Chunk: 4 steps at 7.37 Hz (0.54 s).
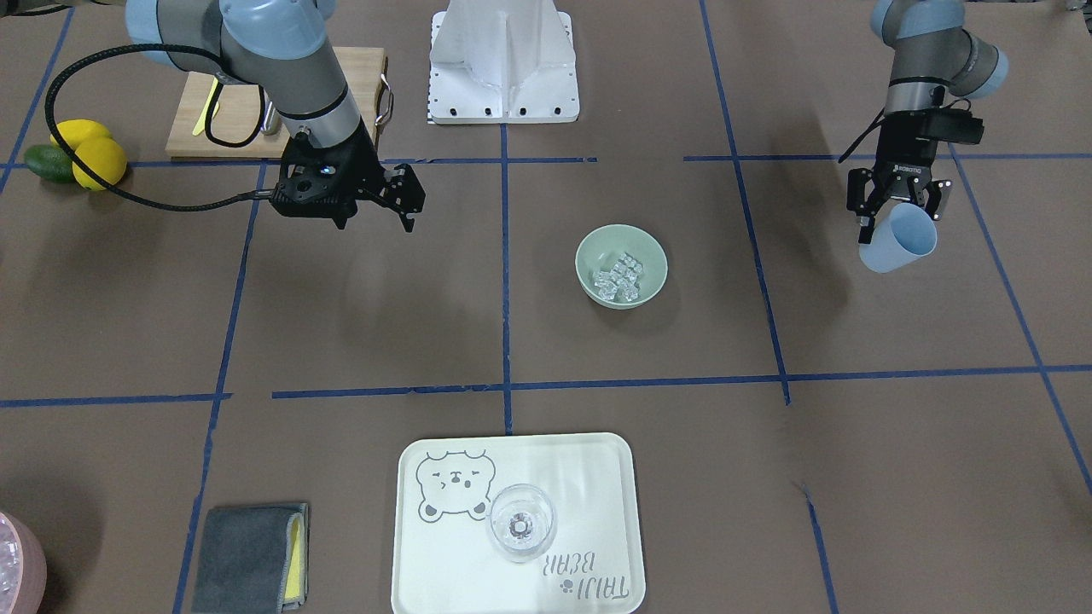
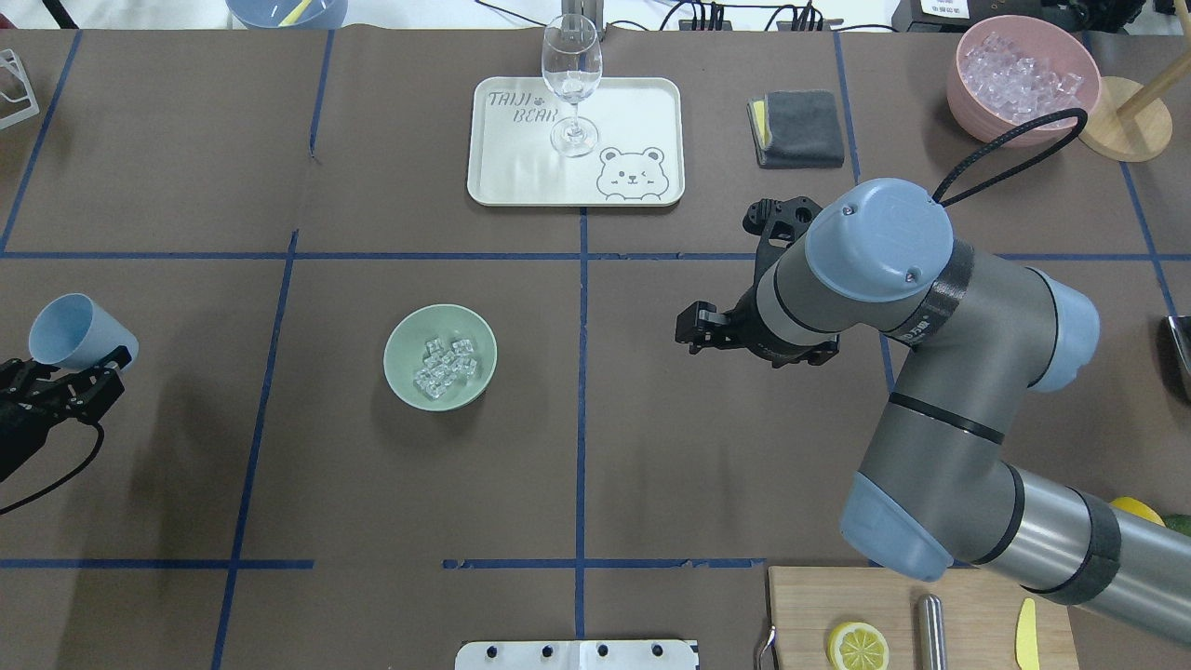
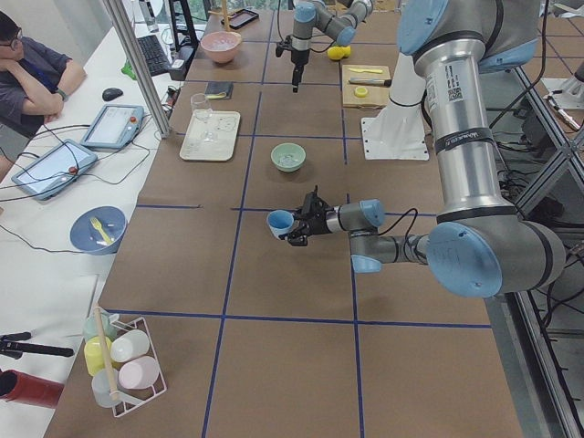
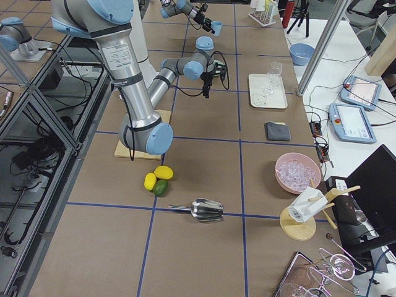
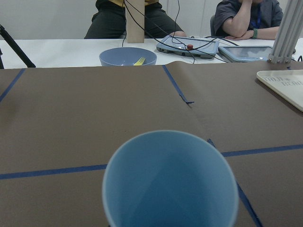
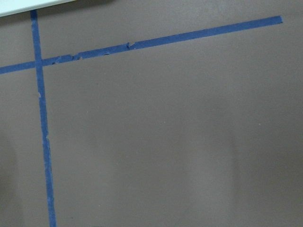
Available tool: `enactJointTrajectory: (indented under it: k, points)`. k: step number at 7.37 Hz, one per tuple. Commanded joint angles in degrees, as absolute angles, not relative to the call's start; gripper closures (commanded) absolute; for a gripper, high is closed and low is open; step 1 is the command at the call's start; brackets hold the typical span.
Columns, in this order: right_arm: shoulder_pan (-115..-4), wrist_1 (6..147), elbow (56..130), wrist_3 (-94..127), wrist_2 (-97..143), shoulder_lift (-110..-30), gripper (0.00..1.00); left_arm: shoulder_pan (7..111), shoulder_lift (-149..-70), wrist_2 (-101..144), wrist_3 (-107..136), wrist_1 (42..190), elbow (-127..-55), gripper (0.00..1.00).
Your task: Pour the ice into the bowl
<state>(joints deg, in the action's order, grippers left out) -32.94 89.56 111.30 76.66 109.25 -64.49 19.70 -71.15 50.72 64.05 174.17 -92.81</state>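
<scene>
The pale green bowl [image 1: 590,256] [image 2: 400,358] sits on the brown table left of the centre tape line in the overhead view. Several clear ice cubes [image 1: 621,277] [image 2: 445,365] lie inside it. My left gripper [image 1: 896,215] [image 2: 58,380] hangs well off to the bowl's side, shut on a light blue cup [image 1: 898,240] [image 2: 79,332]. The cup is tilted, and in the left wrist view its inside [image 5: 170,184] is empty. My right gripper [image 1: 412,200] [image 2: 693,328] hovers open over bare table on the bowl's other side, holding nothing.
A white bear tray [image 2: 521,177] carrying a wine glass [image 2: 571,84] lies at the far edge, with a grey cloth [image 2: 800,126] and a pink bowl of ice [image 2: 1022,79] beside it. A cutting board [image 2: 968,623] holds a lemon slice. Lemons [image 1: 90,149] and a metal scoop [image 4: 207,210] lie beyond it.
</scene>
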Motion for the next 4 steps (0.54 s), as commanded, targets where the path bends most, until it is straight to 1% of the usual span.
enactJointTrajectory:
  k: [1, 3, 4]
  points:
    - [-32.87, 89.56, 111.36, 76.73, 109.25, -64.42, 0.0, 19.6, -71.72, 48.78, 70.1, 175.16, -89.65, 1.0]
    - [-32.87, 89.56, 111.36, 76.64, 109.25, -64.42, 0.0, 19.16, -71.98, 47.12, 70.93, 174.64, -89.39, 1.0]
    - [-32.87, 89.56, 111.44, 76.64, 109.25, -64.42, 0.0, 19.07, -72.94, 45.02, 70.93, 174.46, -87.91, 1.0]
